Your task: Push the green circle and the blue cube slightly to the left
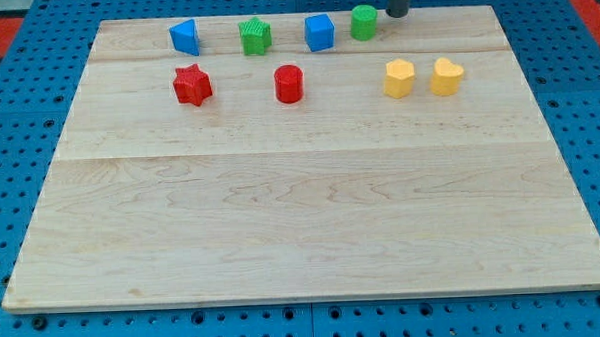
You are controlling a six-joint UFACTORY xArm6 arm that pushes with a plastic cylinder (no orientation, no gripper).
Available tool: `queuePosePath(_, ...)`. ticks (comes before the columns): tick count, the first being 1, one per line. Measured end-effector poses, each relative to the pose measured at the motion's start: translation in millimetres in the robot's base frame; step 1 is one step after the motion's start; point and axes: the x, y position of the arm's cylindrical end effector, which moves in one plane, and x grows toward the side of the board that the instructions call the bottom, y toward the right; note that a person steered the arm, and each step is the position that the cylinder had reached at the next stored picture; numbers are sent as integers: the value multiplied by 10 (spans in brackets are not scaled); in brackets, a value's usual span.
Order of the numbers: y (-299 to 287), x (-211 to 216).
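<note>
The green circle (364, 22) stands near the board's top edge, right of centre. The blue cube (319, 33) sits just left of it with a small gap between them. My tip (396, 14) is the lower end of a dark rod coming in from the view's top edge. It stands just right of the green circle, close to it; contact cannot be told.
A green star (255, 36) and a blue triangular block (185, 36) lie further left in the top row. Below them are a red star (192, 84) and a red cylinder (289, 84). Two yellow blocks (400, 78) (446, 75) lie at the right. The wooden board (301, 208) rests on a blue pegboard.
</note>
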Motion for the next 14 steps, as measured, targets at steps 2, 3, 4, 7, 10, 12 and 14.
queuePosePath(2, -665, 14)
queuePosePath(3, -828, 15)
queuePosePath(4, -860, 87)
queuePosePath(7, -508, 299)
queuePosePath(10, -384, 1014)
queuePosePath(12, -677, 845)
queuePosePath(14, -1215, 1020)
